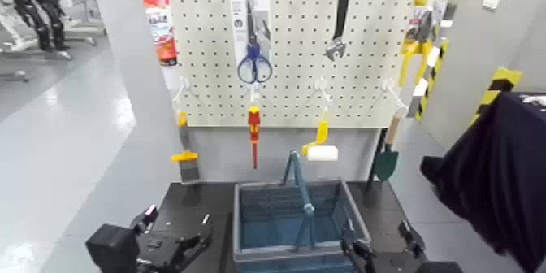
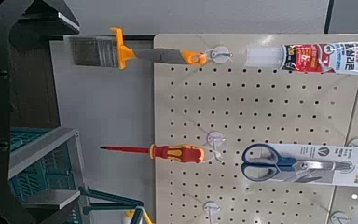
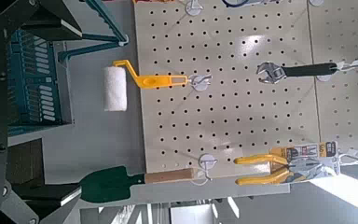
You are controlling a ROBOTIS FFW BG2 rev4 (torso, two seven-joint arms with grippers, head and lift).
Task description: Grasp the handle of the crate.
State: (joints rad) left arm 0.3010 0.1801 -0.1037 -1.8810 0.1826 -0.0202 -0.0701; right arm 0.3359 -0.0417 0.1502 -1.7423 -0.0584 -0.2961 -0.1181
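Both grippers, left (image 1: 175, 240) and right (image 1: 382, 248), rest low beside the crate (image 1: 299, 248), fingers spread; handle (image 1: 299, 191) upright, untouched.

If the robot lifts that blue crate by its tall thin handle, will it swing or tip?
Probably it would swing a little: the handle is one thin hoop standing upright across the middle of the crate. It likely feels light, since the slotted sides look like plastic and no load shows inside. Centred, the handle should keep it fairly level.
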